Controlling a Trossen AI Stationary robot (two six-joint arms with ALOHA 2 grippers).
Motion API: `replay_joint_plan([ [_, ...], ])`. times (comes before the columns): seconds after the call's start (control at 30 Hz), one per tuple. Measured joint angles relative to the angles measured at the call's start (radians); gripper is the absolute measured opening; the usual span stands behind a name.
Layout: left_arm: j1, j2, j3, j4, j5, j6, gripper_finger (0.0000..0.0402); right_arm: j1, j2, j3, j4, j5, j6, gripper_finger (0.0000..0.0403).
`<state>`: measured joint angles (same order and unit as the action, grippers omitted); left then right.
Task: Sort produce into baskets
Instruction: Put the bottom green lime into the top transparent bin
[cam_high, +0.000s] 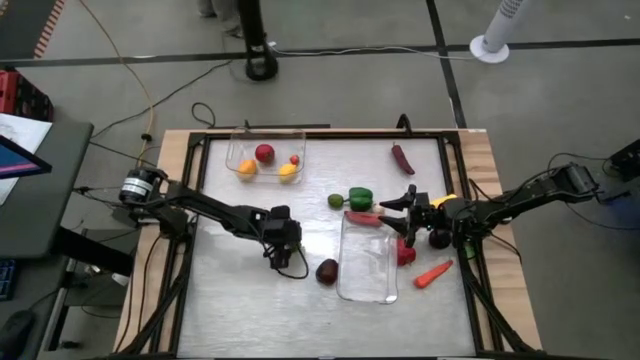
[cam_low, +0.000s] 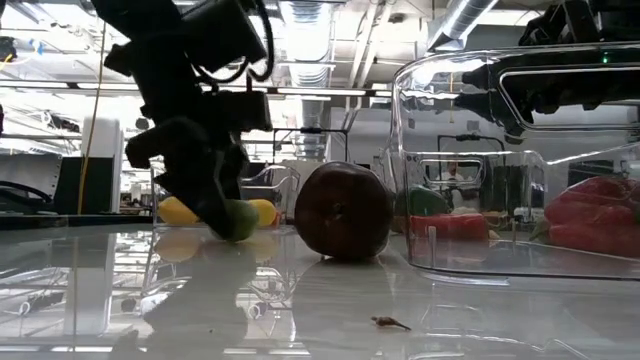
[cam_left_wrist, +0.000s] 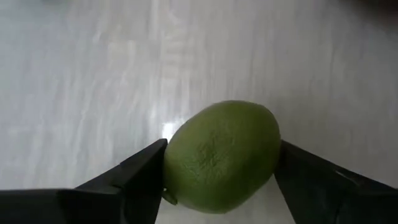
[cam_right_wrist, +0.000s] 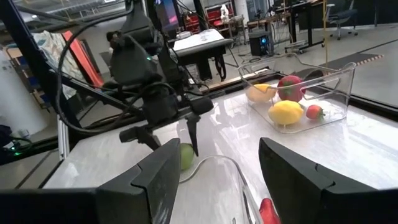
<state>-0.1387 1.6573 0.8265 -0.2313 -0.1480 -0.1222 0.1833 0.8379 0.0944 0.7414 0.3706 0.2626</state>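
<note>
My left gripper (cam_high: 285, 252) points down at the table's middle, shut on a green round fruit (cam_left_wrist: 221, 155), which also shows in the low view (cam_low: 240, 219). My right gripper (cam_high: 400, 206) is open and empty, above the far right corner of the near clear basket (cam_high: 367, 262). A maroon round piece (cam_high: 327, 271) rests on the table beside that basket. The far clear basket (cam_high: 265, 160) holds a red, a yellow and an orange piece and a small red one. My left gripper pinches the green fruit's two opposite sides (cam_left_wrist: 171, 171) between its two fingers, coming from above and pointing down. The fruit sits at or just above the tabletop; I cannot tell whether it is lifted clear.
A green pepper (cam_high: 360, 197), a small green piece (cam_high: 336, 201) and a red chili (cam_high: 362, 218) lie by the near basket's far edge. A maroon chili (cam_high: 402, 158), an orange carrot (cam_high: 433, 273), a red piece (cam_high: 405, 252) and a dark round piece (cam_high: 439, 238) lie at the right.
</note>
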Motion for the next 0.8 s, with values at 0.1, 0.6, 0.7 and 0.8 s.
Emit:
replay_joint_plan([
  [0.1, -0.013, -0.006, 0.0, 0.002, -0.057, 0.0, 0.0227, 0.0, 0.0, 0.0, 0.0, 0.0, 0.0, 0.0244],
  [0.6, 0.106, -0.325, 0.0, -0.134, -0.482, 0.086, 0.0216, 0.0, 0.0, 0.0, 0.0, 0.001, 0.0, 0.0244],
  [0.7, 0.171, -0.418, 0.0, -0.134, -0.504, 0.131, 0.0216, -0.001, 0.0, 0.0, 0.0, 0.001, -0.001, 0.0244],
  [0.8, 0.249, -0.478, 0.0, -0.133, -0.514, 0.141, 0.0216, -0.001, 0.0, 0.0, -0.001, 0.001, -0.002, 0.0244],
])
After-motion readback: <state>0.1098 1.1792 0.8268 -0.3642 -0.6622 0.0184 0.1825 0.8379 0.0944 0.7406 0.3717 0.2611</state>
